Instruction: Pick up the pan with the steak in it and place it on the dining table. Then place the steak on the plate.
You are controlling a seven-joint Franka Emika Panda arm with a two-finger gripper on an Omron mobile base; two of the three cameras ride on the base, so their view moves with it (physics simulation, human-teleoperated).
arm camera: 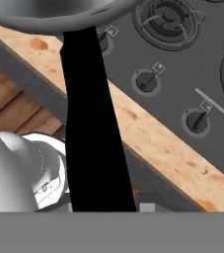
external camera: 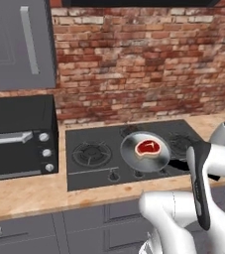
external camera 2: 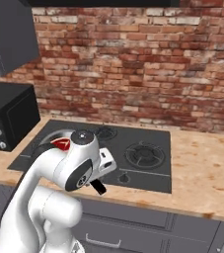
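red brick wall [external camera: 134, 59] across the upper half of both base views, dark cabinet [external camera: 17, 44] with a long pale handle in the upper left of the left base view. tan wood-grain kitchen counter [external camera: 25, 193] running below it, grey cabinet fronts [external camera: 84, 223] along the bottom edge. black cooktop [external camera: 94, 168] set into the counter at mid-frame, burners and a row of knobs visible; black oven with round knobs [external camera: 17, 139] at the left edge, just beside the cooktop. white arm rising from the lower right of the left base view and the lower left of the right base view, bent over the front of the cooktop.

pan [external camera: 144, 151] above the right half of the cooktop in the left base view, looking raised off the burner though hard to confirm, level, its black handle reaching toward the lower right behind the white arm. steak [external camera: 147, 147] lying flat in the middle of the pan, red with a pale rim; a red sliver of it seen past the arm in the right base view.

gripper hidden behind the arm's own links in the base views; in the hand view, fingertips not made out, pan handle [arm camera: 93, 123] running as a broad black bar from the pan's grey rim at the top down to the bottom centre, cooktop knobs to its right. cannot tell how wide the jaws stand or whether they close on the handle
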